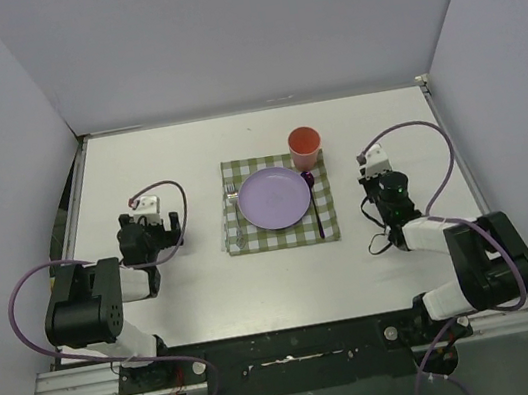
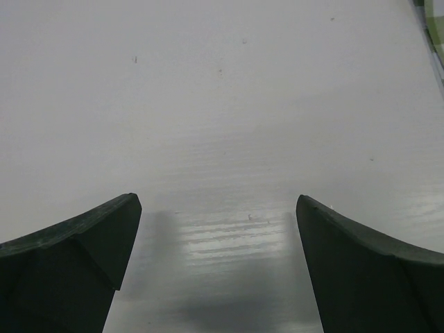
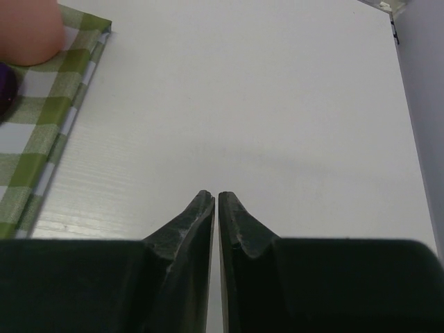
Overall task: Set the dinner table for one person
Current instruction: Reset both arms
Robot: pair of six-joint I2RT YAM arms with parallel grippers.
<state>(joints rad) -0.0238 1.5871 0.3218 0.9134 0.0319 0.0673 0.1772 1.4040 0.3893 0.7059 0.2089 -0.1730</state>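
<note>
Soft, even light leaves the dinner table [image 1: 220,296] bright with faint shadows, a pale sheen at 6 o'clock in the left wrist view, the cup [image 3: 28,28] blurred at 10 o'clock in the right.

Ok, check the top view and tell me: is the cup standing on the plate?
No, the orange cup stands on the checked cloth beside the purple plate, not on it.

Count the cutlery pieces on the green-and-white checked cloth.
2. A thin silver fork lies on the cloth left of the round lilac plate; a dark purple spoon lies right of the plate, its bowl by the coral cup. None seem hidden.
</note>
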